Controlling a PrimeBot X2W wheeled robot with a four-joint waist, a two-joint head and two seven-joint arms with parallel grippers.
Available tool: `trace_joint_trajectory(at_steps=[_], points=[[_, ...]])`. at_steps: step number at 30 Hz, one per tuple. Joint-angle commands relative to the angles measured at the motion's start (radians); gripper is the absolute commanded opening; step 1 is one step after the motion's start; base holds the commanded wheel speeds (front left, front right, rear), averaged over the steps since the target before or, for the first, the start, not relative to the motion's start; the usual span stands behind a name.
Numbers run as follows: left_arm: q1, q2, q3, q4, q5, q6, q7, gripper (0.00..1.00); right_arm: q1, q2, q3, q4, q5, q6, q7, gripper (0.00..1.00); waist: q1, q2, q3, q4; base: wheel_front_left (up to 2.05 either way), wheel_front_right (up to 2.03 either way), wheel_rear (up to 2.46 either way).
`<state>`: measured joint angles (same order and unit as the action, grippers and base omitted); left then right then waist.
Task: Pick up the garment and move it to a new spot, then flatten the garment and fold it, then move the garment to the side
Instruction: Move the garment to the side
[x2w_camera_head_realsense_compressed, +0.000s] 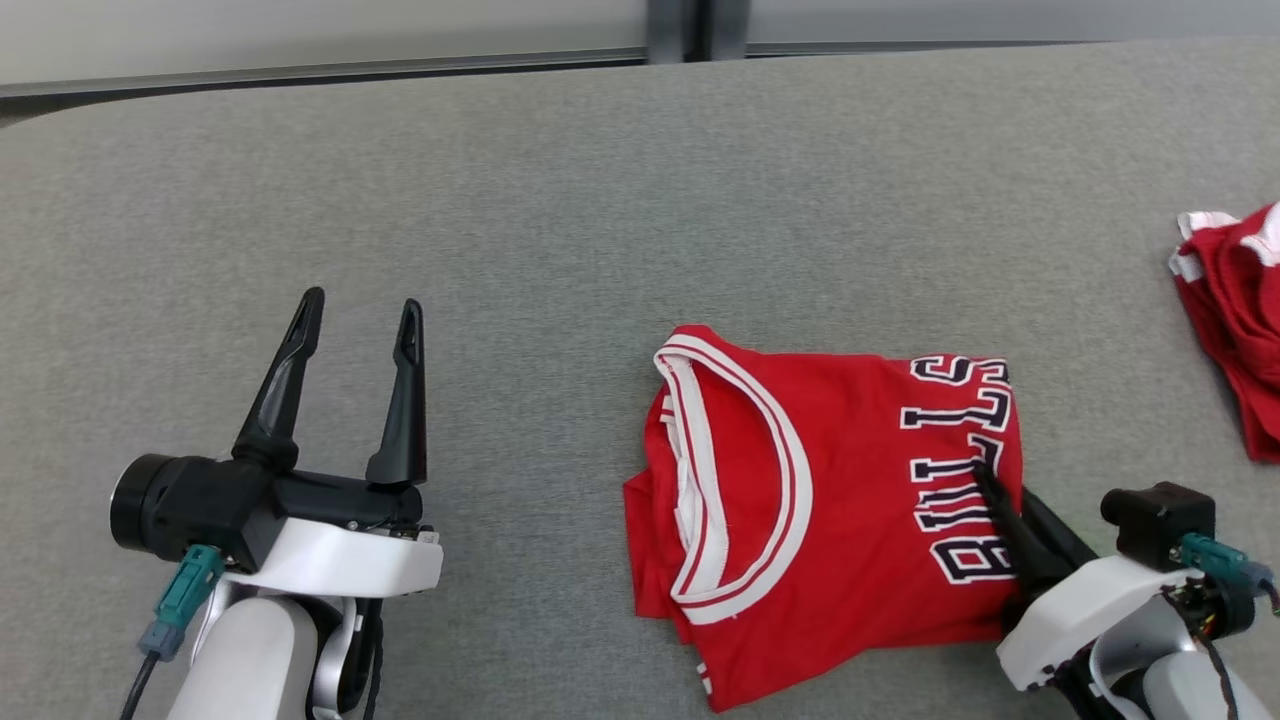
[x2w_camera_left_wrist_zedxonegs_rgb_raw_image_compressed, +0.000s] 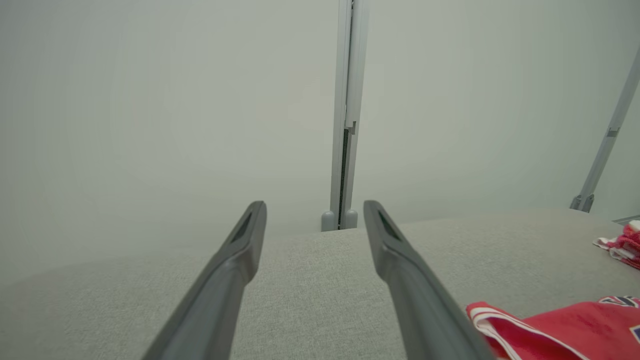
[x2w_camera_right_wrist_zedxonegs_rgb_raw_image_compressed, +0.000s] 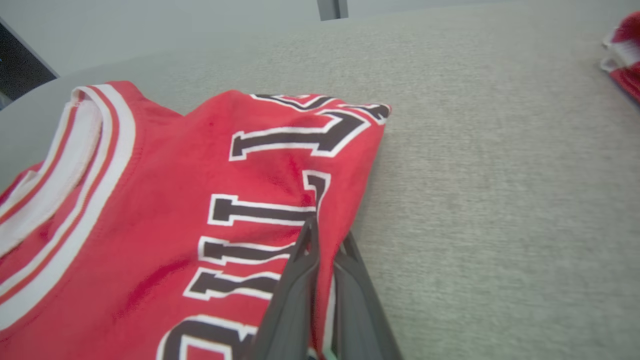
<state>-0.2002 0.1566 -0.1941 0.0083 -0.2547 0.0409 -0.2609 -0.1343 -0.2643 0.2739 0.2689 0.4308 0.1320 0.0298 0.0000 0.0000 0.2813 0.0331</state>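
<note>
The folded red garment (x2w_camera_head_realsense_compressed: 830, 500) lies near the table's (x2w_camera_head_realsense_compressed: 600, 200) near edge, right of centre. The right hand (x2w_camera_head_realsense_compressed: 985, 475) is clamped on its right-hand edge. The left hand (x2w_camera_head_realsense_compressed: 360, 315), fingers apart, is positioned well apart to its left.

A folded red jersey (x2w_camera_head_realsense_compressed: 830, 500) lies on the grey table (x2w_camera_head_realsense_compressed: 600, 200), with its white-striped collar to the left and black letters along its right edge. The right gripper (x2w_camera_head_realsense_compressed: 985, 472) has its two fingers pressed together on this right edge, at the letters. The left gripper (x2w_camera_head_realsense_compressed: 361, 300) is well apart at the left, its fingers spread over the table. Another red garment (x2w_camera_head_realsense_compressed: 1235, 320) lies at the right border.
</note>
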Motion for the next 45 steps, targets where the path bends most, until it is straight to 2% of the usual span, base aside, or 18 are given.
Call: trace_joint_trajectory(at_steps=[1, 10, 16, 22, 29, 34, 35, 36, 37, 42, 45], points=[[-0.016, 0.006, -0.002, -0.009, 0.008, -0.001, 0.001, 1.0, -0.018, -0.01, -0.012, -0.006, -0.002, -0.003, -0.01, 0.0, 0.0, 0.0, 0.02, -0.06, 0.0, 0.0, 0.0], [-0.064, 0.022, -0.058, -0.072, 0.037, -0.023, 0.059, 1.0, -0.118, -0.044, -0.069, -0.004, 0.001, -0.002, -0.044, 0.0, 0.0, 0.0, 0.084, -0.195, 0.0, 0.0, 0.0], [-0.117, 0.023, -0.09, -0.098, 0.054, -0.036, 0.088, 1.0, -0.267, -0.09, -0.097, 0.028, 0.011, -0.002, -0.074, 0.0, 0.0, 0.0, 0.148, -0.236, 0.0, 0.0, 0.0], [-0.195, 0.016, -0.119, -0.121, 0.066, -0.056, 0.099, 1.0, -0.397, -0.194, -0.195, 0.095, 0.031, -0.002, -0.109, 0.0, 0.0, 0.0, 0.223, -0.217, 0.0, 0.0, 0.0], [-0.278, 0.012, -0.152, -0.132, 0.09, -0.073, 0.098, 1.0, -0.46, -0.332, -0.348, 0.183, 0.053, -0.002, -0.131, 0.0, 0.0, 0.0, 0.301, -0.179, 0.0, 0.0, 0.0], [-0.316, 0.016, -0.163, -0.147, 0.102, -0.077, 0.105, 1.0, -0.494, -0.362, -0.413, 0.255, 0.075, -0.002, -0.113, 0.0, 0.0, 0.0, 0.347, -0.165, 0.0, 0.0, 0.0], [-0.322, 0.018, -0.164, -0.148, 0.105, -0.077, 0.108, 1.0, -0.506, -0.362, -0.419, 0.272, 0.079, -0.002, -0.111, 0.21, 0.0, 0.0, 0.354, -0.164, 0.0, 0.0, 0.0], [-0.328, 0.02, -0.166, -0.15, 0.106, -0.078, 0.111, 1.0, -0.519, -0.362, -0.424, 0.295, 0.079, -0.002, -0.108, 0.58, 0.0, 0.0, 0.361, -0.165, 0.0, 0.0, 0.0], [-0.332, 0.021, -0.167, -0.151, 0.106, -0.079, 0.113, 1.0, -0.529, -0.36, -0.425, 0.319, 0.075, -0.002, -0.105, 1.0, 0.0, 0.0, 0.368, -0.165, 0.0, 0.0, 0.0], [-0.338, 0.031, -0.163, -0.144, 0.101, -0.074, 0.112, 1.0, -0.581, -0.333, -0.44, 0.441, 0.036, -0.002, -0.193, 1.0, 0.0, 0.0, 0.373, -0.173, 0.0, 0.0, 0.0], [-0.326, 0.034, -0.161, -0.137, 0.097, -0.071, 0.109, 1.0, -0.583, -0.317, -0.44, 0.46, 0.022, -0.002, -0.231, 1.0, 0.0, 0.0, 0.361, -0.175, 0.0, 0.0, 0.0]])
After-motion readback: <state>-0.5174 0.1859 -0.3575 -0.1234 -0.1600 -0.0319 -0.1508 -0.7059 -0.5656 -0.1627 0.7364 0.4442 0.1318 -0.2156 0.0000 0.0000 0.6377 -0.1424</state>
